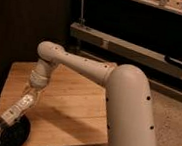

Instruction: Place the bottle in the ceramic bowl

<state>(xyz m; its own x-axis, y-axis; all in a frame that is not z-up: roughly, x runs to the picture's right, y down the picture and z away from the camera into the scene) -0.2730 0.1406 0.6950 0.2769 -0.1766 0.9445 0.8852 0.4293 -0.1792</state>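
The ceramic bowl (16, 134) is a shallow black dish at the front left corner of the wooden table (74, 110). The bottle (14, 112) is whitish with a pale label. It hangs tilted, its lower end down left over the bowl's left side; I cannot tell whether it touches the dish. My gripper (32, 96) is shut on the bottle's upper end, just above and right of the bowl. The white arm (85, 66) reaches in from the lower right.
The table's left and front edges lie close to the bowl. A dark wall panel stands behind the table. A metal shelf frame (138, 48) runs along the back right. Speckled floor lies to the right.
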